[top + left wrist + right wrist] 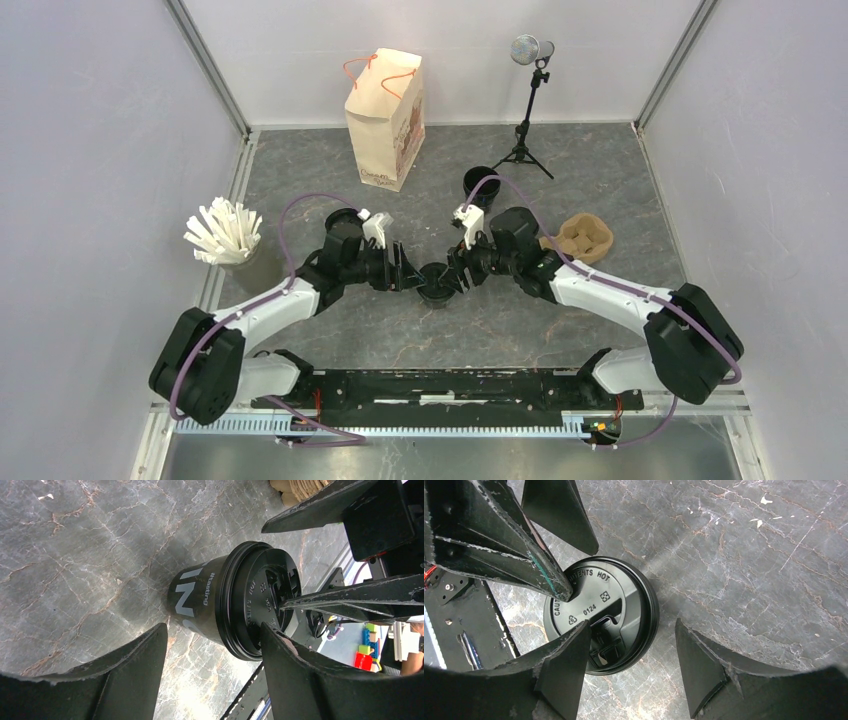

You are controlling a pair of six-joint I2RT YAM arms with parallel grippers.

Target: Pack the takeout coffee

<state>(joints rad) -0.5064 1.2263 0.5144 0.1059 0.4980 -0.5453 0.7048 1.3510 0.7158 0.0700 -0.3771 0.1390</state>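
**A:** Where's the coffee right now?

**B:** It's the nearest thing to the arm bases: one lidded cup (437, 285), upright on the surface (500, 330), dead centre between the arms. The left tool (405, 270) reaches it from 9 o'clock, the right tool (461, 268) from 3 o'clock.

**A:** Has either got hold?

**B:** Not by my reading. Both have their jaws apart. In the left wrist view the cup's wall sits in the gap, with the lid rim against one finger. In the right wrist view one finger overlaps the lid (624, 600) and the other stands clear over bare marble. A fingertip from each tool lies on or just above the lid top; I can't tell which.

**A:** How will it handle?

**B:** Light, I'd judge, though whether it's full is hidden. The paper wall looks thin and would dent. The glossy plastic lid is slippery and could pop off if pinched. The best hold is across the body just under the lid rim, where the rim stiffens it. Squeeze gently and keep it upright.

**A:** And farther out?

**B:** A second black cup (342, 218) at 10 o'clock, partly hidden behind the left arm. A third black cup (480, 182) is at 1 o'clock and the pulp carrier (583, 238) at 2 o'clock. The paper bag (385, 120) is farthest, at 11 o'clock.
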